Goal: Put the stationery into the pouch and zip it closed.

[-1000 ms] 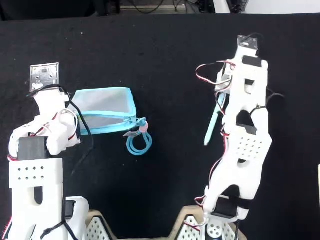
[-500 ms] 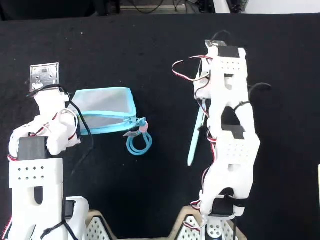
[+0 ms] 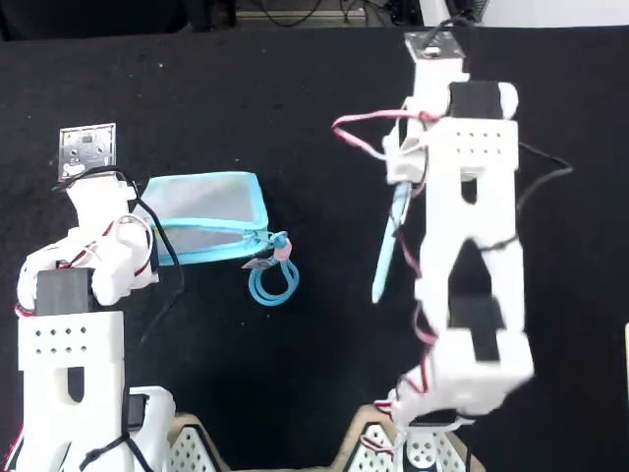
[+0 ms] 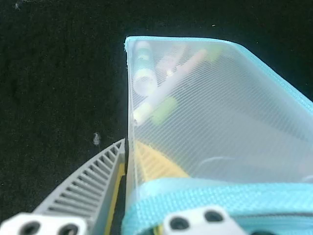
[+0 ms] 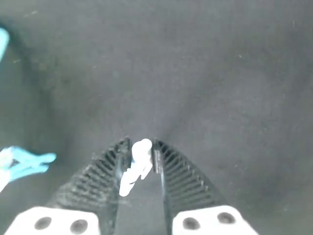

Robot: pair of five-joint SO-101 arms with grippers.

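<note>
A translucent pouch with teal trim is held up at the left of the black table. A teal zip loop trails off its right end. My left gripper is shut on the pouch's left edge. In the left wrist view the pouch holds several pens and markers, and my left gripper clamps its rim. My right gripper is shut on the top of a light blue pen, which hangs tilted above the table right of the loop. The right wrist view shows my right gripper pinching the pen's white end.
A small square metal plate sits on the end of my left arm. The teal loop shows off to one side in the right wrist view. Bare black cloth spans between pouch and pen. The arm bases stand at the front edge.
My right arm has carried the pen left, toward the pouch, and has then lifted it higher above the table. The left arm and the pouch have not moved.
</note>
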